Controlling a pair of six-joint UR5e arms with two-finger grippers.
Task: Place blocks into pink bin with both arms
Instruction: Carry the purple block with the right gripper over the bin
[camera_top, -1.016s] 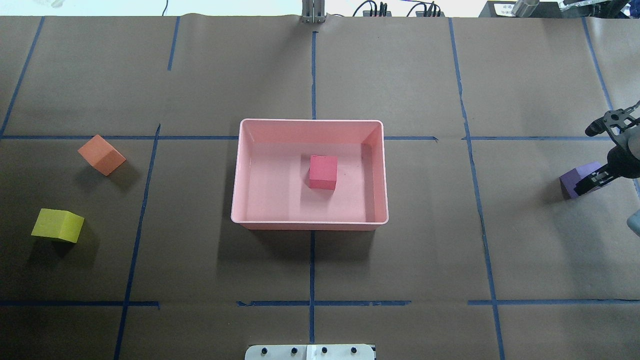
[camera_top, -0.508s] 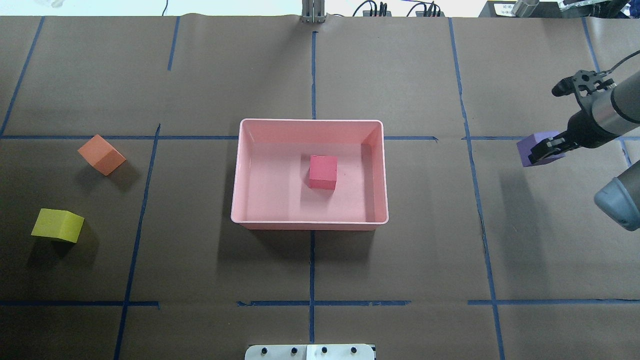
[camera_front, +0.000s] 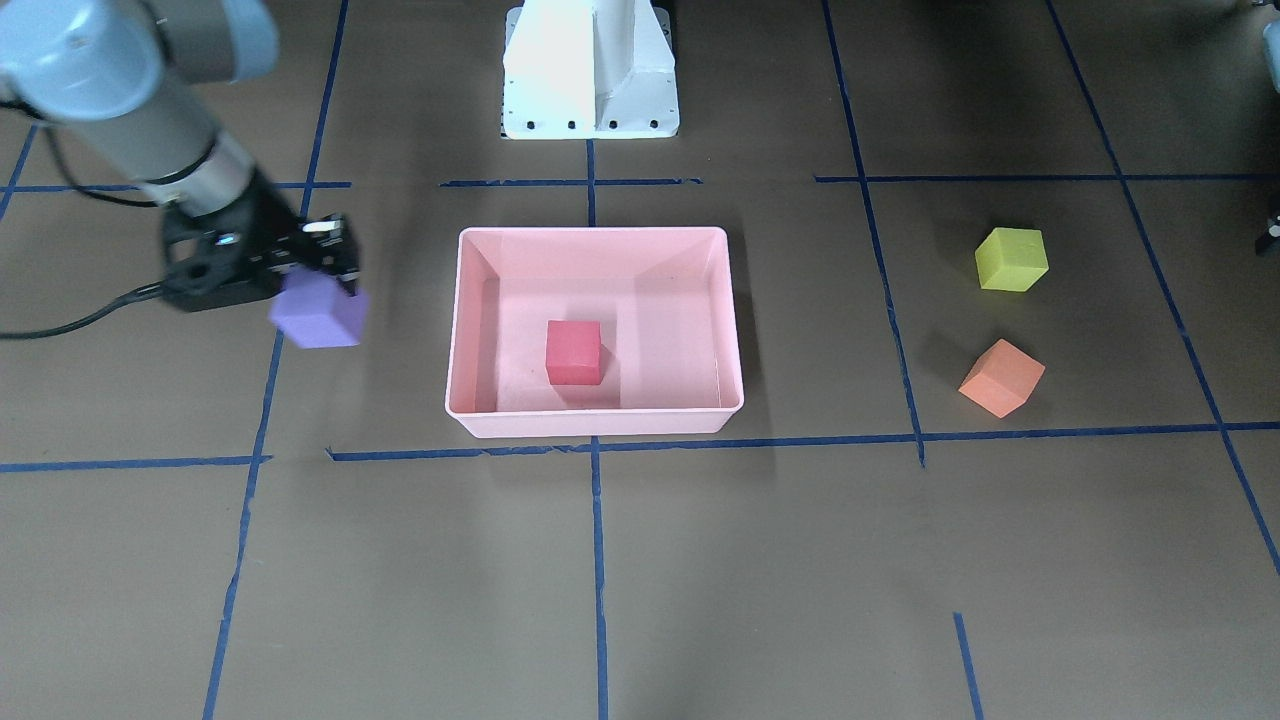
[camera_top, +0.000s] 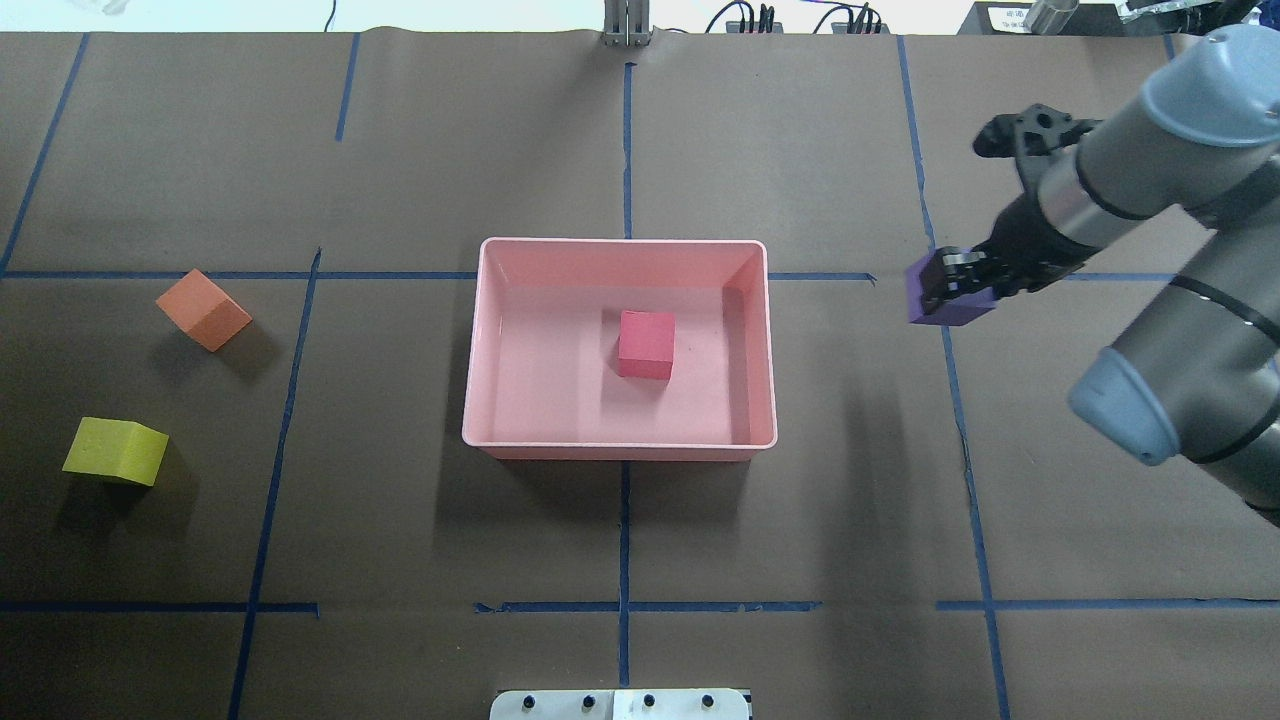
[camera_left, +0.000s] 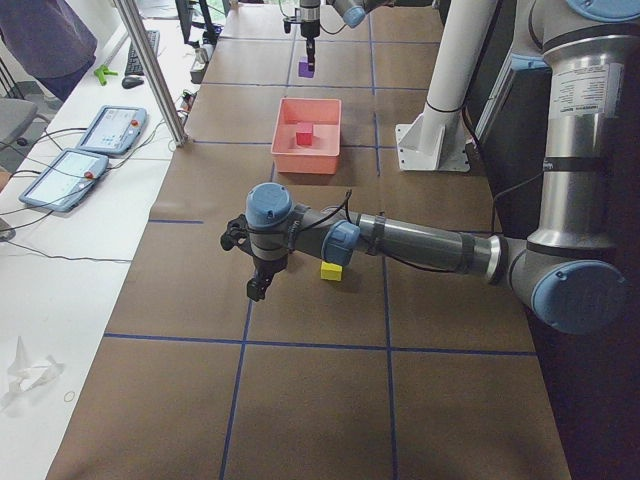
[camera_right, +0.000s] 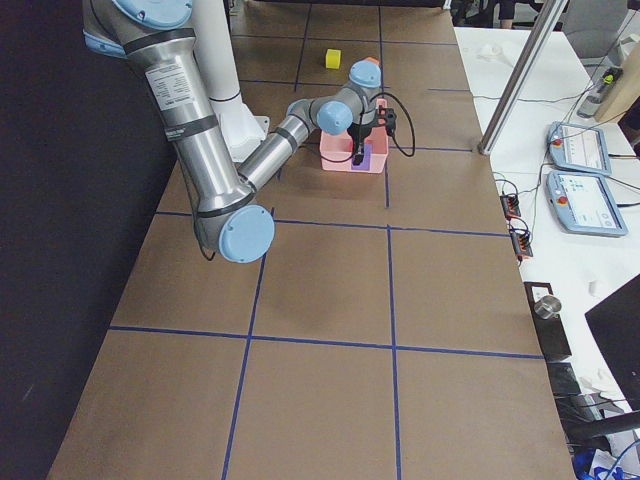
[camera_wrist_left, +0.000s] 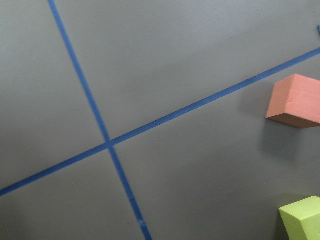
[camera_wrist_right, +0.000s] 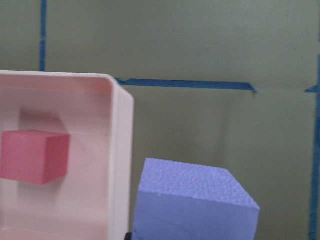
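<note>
The pink bin (camera_top: 620, 242) sits mid-table with the red block (camera_top: 646, 343) inside; both also show in the front view, bin (camera_front: 590, 233) and red block (camera_front: 574, 352). My right gripper (camera_top: 958, 285) is shut on the purple block (camera_top: 943, 303) and holds it in the air just right of the bin, also seen from the front (camera_front: 318, 312). The right wrist view shows the purple block (camera_wrist_right: 195, 200) beside the bin's rim (camera_wrist_right: 120, 150). The orange block (camera_top: 203, 309) and yellow-green block (camera_top: 115, 451) lie on the table's left. My left gripper (camera_left: 256, 288) hovers near the yellow-green block (camera_left: 332, 270); I cannot tell its state.
The white pedestal base (camera_front: 590, 70) stands at the robot's edge of the table. Blue tape lines cross the brown paper (camera_top: 625, 560). A metal post (camera_left: 150, 70) and tablets (camera_left: 105, 128) stand along the far side.
My right gripper lifted the purple block off the table at the far right and carried it left toward the bin. The other blocks have not moved.
</note>
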